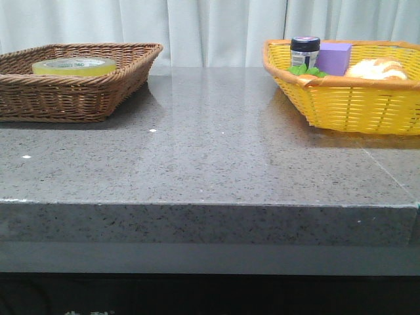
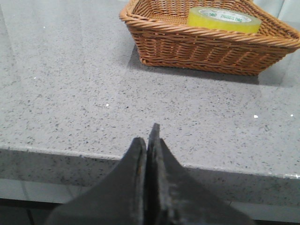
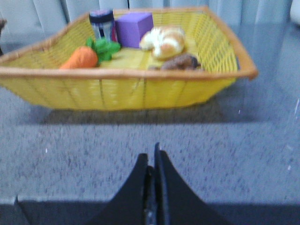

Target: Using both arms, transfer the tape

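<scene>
While lying flat in the brown basket (image 1: 79, 92), tape (image 1: 74, 65) looks light, stiff, smooth. Best pinched across the ring wall, one finger inside. Left hand (image 2: 149, 140) and right hand (image 3: 153, 161) pressed together, holding nothing.

Bright, even light — right wrist blurred.
</scene>
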